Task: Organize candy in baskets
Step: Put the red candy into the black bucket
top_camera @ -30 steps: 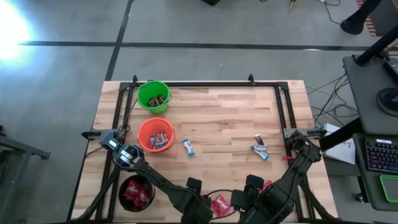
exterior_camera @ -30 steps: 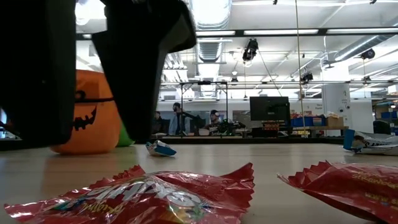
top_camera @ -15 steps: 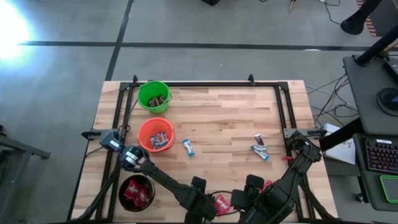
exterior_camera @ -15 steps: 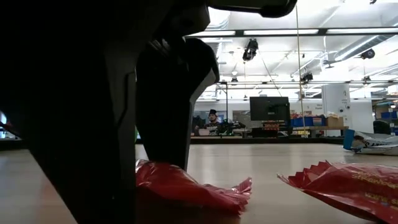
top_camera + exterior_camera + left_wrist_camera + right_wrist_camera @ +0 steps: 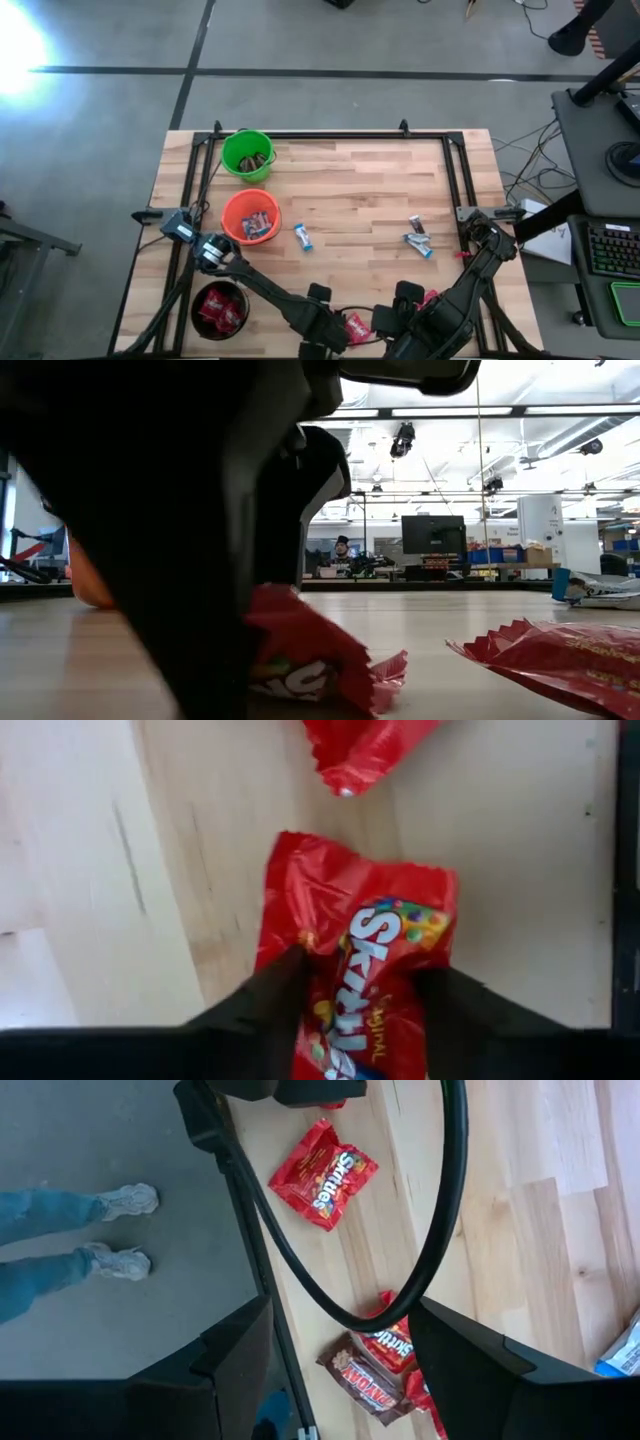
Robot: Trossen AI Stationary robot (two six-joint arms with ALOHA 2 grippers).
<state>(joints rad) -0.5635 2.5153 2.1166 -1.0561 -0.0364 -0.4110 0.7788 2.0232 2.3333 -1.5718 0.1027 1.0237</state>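
- Down at the table's near edge, the left hand (image 5: pixel 350 995) has dropped over a red Skittles packet (image 5: pixel 365 955) that lay bare a moment ago — its fingers now press the wrapper from both sides.
- Wooden table (image 5: pixel 360 190) — largest thing here, with both arms reaching in from the near side.
- Right hand (image 5: pixel 340 1370) waits near the same edge, fingers part open, nothing between them.
- Three baskets stand at the left: green basket (image 5: pixel 246 155) farthest back, orange basket (image 5: pixel 250 217) just nearer, black basket (image 5: pixel 218 308) nearest, red packets inside.
- Loose candy: blue-and-white pieces (image 5: pixel 303 237) mid-table and toward the right (image 5: pixel 418 238); another red packet (image 5: pixel 560 660) lies beside the gripped one.
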